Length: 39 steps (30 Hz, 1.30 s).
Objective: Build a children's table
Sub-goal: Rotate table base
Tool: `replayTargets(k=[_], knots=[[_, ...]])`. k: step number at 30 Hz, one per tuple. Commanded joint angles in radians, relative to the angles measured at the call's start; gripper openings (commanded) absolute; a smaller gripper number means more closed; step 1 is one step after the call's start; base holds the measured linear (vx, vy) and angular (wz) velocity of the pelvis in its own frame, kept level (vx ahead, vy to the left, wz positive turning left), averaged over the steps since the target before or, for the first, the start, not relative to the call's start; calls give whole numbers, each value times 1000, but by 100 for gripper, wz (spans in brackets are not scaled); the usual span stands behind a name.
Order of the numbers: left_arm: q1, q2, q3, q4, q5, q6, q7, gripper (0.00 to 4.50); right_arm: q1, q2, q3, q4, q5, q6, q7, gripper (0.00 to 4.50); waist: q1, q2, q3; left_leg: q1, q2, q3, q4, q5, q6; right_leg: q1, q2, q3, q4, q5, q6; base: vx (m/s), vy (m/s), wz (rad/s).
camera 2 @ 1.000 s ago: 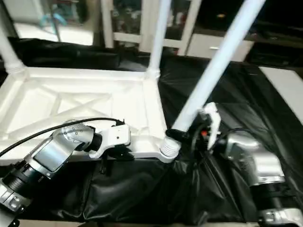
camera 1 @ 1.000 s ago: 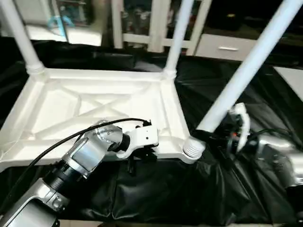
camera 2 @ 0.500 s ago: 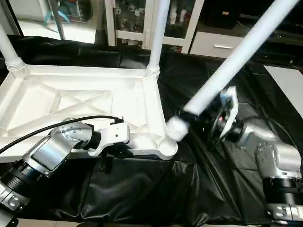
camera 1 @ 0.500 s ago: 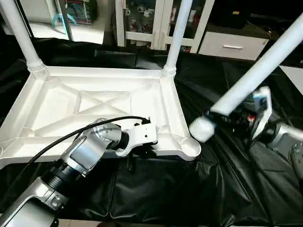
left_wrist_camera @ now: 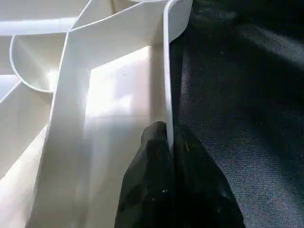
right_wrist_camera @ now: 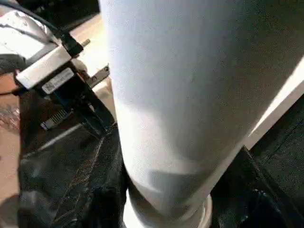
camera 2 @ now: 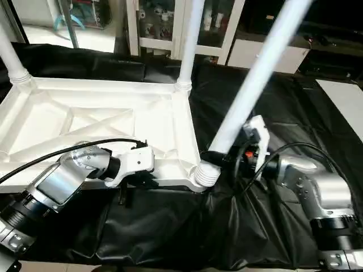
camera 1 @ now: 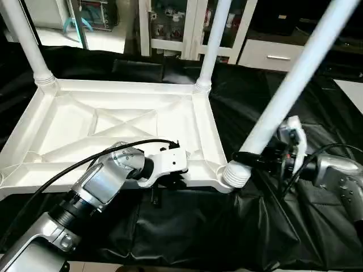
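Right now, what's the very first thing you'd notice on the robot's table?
A big white tabletop lies upside down on a black sheet, with two legs standing up at its far corners. The right gripper holds a third leg, leaning, with its ribbed end at the near corner, while the left gripper pinches the tabletop's near rim.

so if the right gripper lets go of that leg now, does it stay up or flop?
Probably tips: the leg leans well off vertical, unlike the two upright legs behind. Its ribbed end sits at the corner socket, seemingly not fully in. It looks like a stiff hollow tube, so likely light and apt to roll.
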State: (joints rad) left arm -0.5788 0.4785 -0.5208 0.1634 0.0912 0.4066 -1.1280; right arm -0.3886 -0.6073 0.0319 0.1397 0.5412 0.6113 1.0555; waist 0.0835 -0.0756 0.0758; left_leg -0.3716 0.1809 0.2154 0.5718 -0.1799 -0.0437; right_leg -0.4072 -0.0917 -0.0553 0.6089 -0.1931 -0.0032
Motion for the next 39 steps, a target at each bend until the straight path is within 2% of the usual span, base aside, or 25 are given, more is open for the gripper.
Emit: replayTargets(k=[1,3,4,5,8,11,15,18,19,21,25,31,39], knots=[[10,7,-5,9,13,-14,0,0,-21,-12,37,2,-46,-38,8,184,1,-9,-64,18,56,-27,-53,-99,45,43,-61,45,-63,-147,-219,0,0,0],[9,6,-6,12,13,-14,1,0,-47,-6,75,38,-98,-77,8,184,1,-9,-64,19,56,-26,-51,-94,47,42,-61,46,-60,-133,-223,0,0,0],[9,6,-6,12,13,-14,1,0,-47,-6,75,38,-98,-77,8,184,-1,-10,-64,18,55,-25,-51,-92,50,43,-61,46,-60,-128,-229,0,0,0],[10,6,-6,11,14,-14,2,0,-72,0,100,64,-126,-95,14,184,0,-13,-64,19,56,-25,-50,-93,52,43,-61,46,-59,-128,-230,0,0,0],[11,6,-6,10,14,-12,4,0,-84,-1,121,76,-141,-103,35,184,1,-12,-65,19,57,-26,-49,-92,56,44,-61,47,-58,-127,-232,0,0,0],[11,6,-5,10,14,-12,6,0,-87,-1,139,88,-160,-114,50,184,1,-16,-66,18,56,-25,-47,-77,65,46,-61,46,-54,-99,-235,0,0,0],[11,5,-3,14,16,-12,10,0,-89,7,159,110,-178,-135,58,184,1,-15,-66,19,56,-25,-46,-82,67,44,-61,47,-54,-109,-239,0,0,0],[9,4,-2,17,16,-14,10,0,-93,13,162,120,-180,-140,59,184,1,-15,-66,19,56,-26,-46,-86,64,45,-59,46,-54,-109,-240,0,0,0],[8,3,-2,20,17,-15,10,0,-97,22,161,132,-182,-144,58,184,1,-10,-67,20,56,-26,-46,-91,61,45,-60,46,-54,-108,-241,0,0,0],[7,3,-3,23,17,-18,10,0,-100,34,164,144,-185,-151,57,184,-2,-10,-67,20,55,-26,-46,-101,56,44,-58,46,-55,-112,-243,0,0,0],[4,1,-4,27,18,-21,8,0,-103,68,163,174,-187,-164,46,184,-7,-8,-63,21,56,-28,-50,-151,32,43,-60,46,-63,-176,-232,0,0,0],[4,-2,-5,27,17,-22,9,0,-98,108,132,226,-172,-157,10,184,-18,-8,-63,22,57,-32,-53,-191,8,42,-60,45,-66,-208,-222,0,0,0],[9,-2,-3,17,17,-16,10,0,-48,116,88,271,-176,-174,-11,184,-20,-11,-63,23,58,-33,-54,-212,2,38,-61,46,-70,-227,-209,0,0,0]])
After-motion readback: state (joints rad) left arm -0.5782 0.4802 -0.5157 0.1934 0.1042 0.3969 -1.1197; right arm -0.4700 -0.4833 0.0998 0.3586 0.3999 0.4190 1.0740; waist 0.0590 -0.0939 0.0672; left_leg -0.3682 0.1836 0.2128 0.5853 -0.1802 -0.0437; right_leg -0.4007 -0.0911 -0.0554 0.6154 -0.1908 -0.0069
